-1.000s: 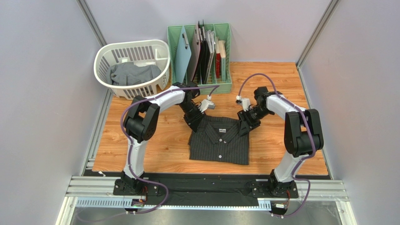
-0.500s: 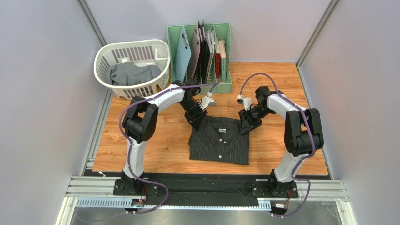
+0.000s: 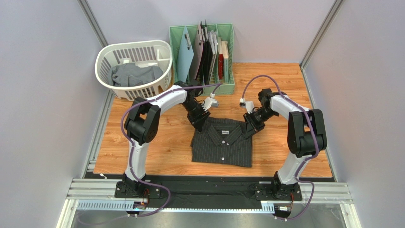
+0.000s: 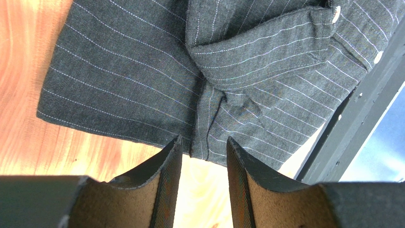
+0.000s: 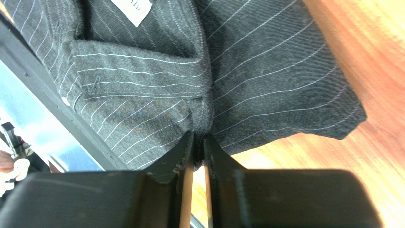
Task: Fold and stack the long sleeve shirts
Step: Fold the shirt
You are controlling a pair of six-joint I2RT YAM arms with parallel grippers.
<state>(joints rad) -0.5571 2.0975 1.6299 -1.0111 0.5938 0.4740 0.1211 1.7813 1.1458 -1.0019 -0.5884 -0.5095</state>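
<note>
Shirts lie in two places in the top view: a black pinstriped shirt [image 3: 222, 145], folded into a rectangle with its collar to the far side, lies flat mid-way across the wooden table [image 3: 157, 137], and a grey shirt [image 3: 135, 74] sits crumpled in the white laundry basket [image 3: 138, 91] at the far left. The left gripper [image 3: 200, 124] is at the folded shirt's far-left corner and the right gripper [image 3: 250, 128] at its far-right corner; from here the jaws are too small to judge.

In the left wrist view the left gripper [image 4: 204, 145] stands partly open, its fingers [image 4: 166, 175] either side of a bunched fold at the shirt's edge, not clamping it.

In the right wrist view the right gripper [image 5: 198, 140] has its fingers drawn almost together, nipping the shirt's hem near the collar, below a white label [image 5: 133, 8].
</note>
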